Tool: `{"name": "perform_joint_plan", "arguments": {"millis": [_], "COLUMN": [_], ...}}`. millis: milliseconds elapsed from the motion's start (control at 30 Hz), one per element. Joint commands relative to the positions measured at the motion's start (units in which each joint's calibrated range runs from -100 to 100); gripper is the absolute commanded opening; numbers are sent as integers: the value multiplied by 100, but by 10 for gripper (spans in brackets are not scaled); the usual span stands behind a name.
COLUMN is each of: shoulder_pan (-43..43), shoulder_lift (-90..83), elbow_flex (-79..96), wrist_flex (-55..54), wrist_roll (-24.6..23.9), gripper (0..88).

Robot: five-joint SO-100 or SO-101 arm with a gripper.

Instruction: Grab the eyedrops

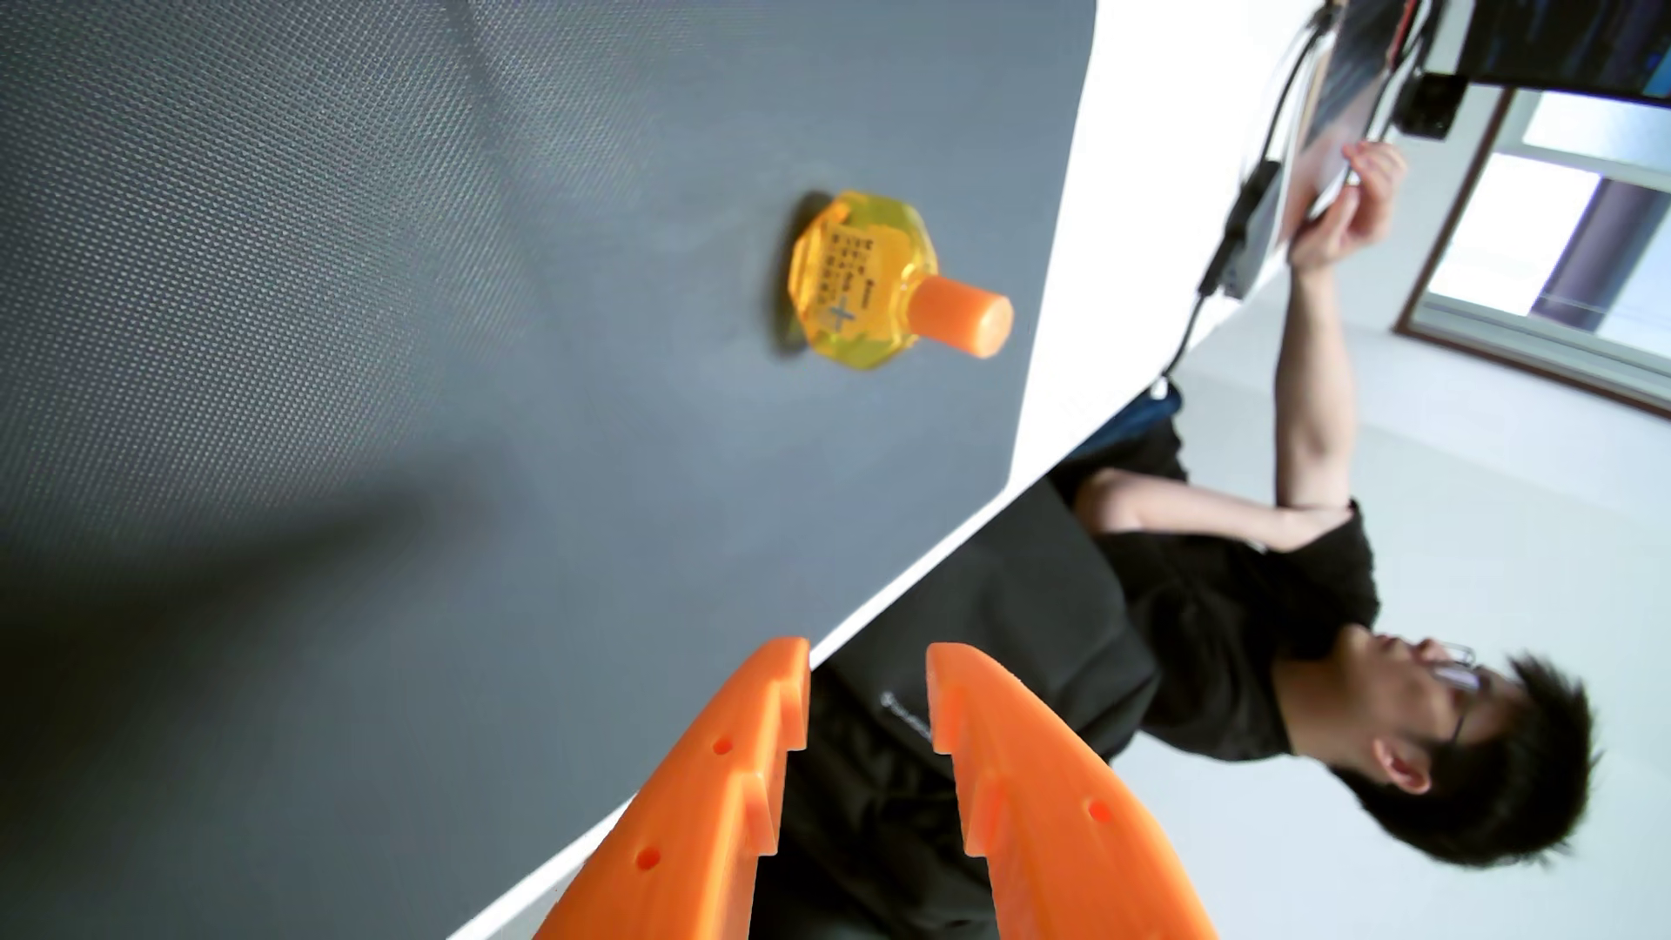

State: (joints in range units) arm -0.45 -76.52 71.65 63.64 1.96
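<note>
Orange gripper [868, 673] at bottom centre of the wrist view, jaws parted with nothing between them. The eyedrops [868, 285], a yellow bottle with an orange cap, stand on the dark mat [362, 361] at upper centre, well apart from the gripper. A person [1266, 633] sits beyond the white desk [1166, 181] at right.
</note>
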Motion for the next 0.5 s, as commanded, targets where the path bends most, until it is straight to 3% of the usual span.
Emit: {"name": "perform_joint_plan", "arguments": {"millis": [0,233,467], "shoulder_pan": [20,20,-80], "shoulder_lift": [1439,4029,5371], "elbow_flex": [-1253,-3153,-4090], "wrist_flex": [-42,18,1], "wrist_roll": [0,-209,-675], "gripper": [78,82,83]}}
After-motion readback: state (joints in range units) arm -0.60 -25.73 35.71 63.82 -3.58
